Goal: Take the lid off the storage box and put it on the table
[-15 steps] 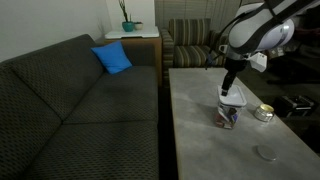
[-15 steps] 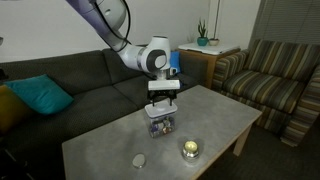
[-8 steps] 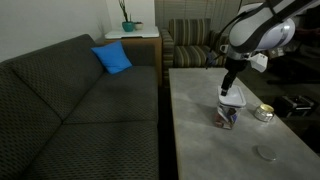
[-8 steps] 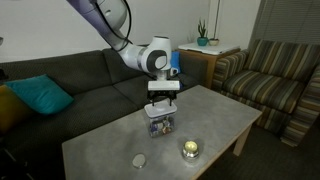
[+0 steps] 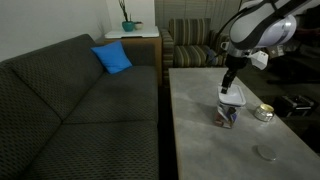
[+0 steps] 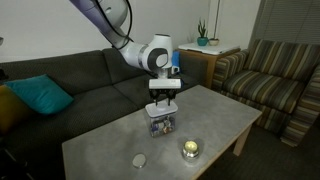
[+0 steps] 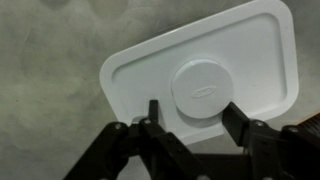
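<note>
The storage box (image 5: 227,116) (image 6: 160,126) is a small clear container with colourful items, standing on the grey stone-like table (image 5: 195,135) (image 6: 105,150). The white lid (image 5: 231,102) (image 6: 161,113) lies on top of it. In the wrist view the lid (image 7: 140,75) fills the middle of the frame, with a round raised centre. My gripper (image 5: 231,93) (image 6: 163,103) (image 7: 195,115) hangs straight over the lid. Its fingers are open on either side of the round centre, close to the lid's surface.
A small round shiny tin (image 5: 263,112) (image 6: 189,149) and a flat grey disc (image 5: 265,153) (image 6: 139,159) lie on the table near the box. A dark sofa (image 5: 80,100) with a blue cushion (image 5: 113,58) runs along one side. A striped armchair (image 6: 270,75) stands beyond the table's end.
</note>
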You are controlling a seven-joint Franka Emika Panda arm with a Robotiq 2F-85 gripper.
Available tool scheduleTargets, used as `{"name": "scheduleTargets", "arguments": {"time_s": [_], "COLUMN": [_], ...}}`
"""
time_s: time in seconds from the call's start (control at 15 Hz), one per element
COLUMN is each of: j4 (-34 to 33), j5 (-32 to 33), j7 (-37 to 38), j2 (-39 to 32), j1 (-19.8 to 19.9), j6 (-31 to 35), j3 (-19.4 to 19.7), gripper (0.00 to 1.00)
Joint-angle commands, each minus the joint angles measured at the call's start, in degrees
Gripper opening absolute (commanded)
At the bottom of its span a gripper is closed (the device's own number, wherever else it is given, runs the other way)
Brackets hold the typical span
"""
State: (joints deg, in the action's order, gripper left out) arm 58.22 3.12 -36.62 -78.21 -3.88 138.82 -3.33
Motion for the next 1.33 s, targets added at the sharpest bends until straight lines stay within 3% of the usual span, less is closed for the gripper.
{"name": "scheduleTargets", "arguments": {"time_s": [0.0, 0.47, 0.73, 1.27], "j4": [3.5, 5.7, 7.0, 7.7], "j5": [-1.0, 0.2, 0.8, 2.9], "j7": [-3.6, -13.5, -19.1, -19.1], "j2": [1.9, 3.1, 4.4, 4.7], "j1": [2.1, 4.5, 5.1, 4.1], "j6": [-0.2, -3.7, -7.1, -6.2], "j3": [-2.7, -5.5, -5.0, -3.1], "gripper": [0.97, 1.0, 1.0, 1.0]}}
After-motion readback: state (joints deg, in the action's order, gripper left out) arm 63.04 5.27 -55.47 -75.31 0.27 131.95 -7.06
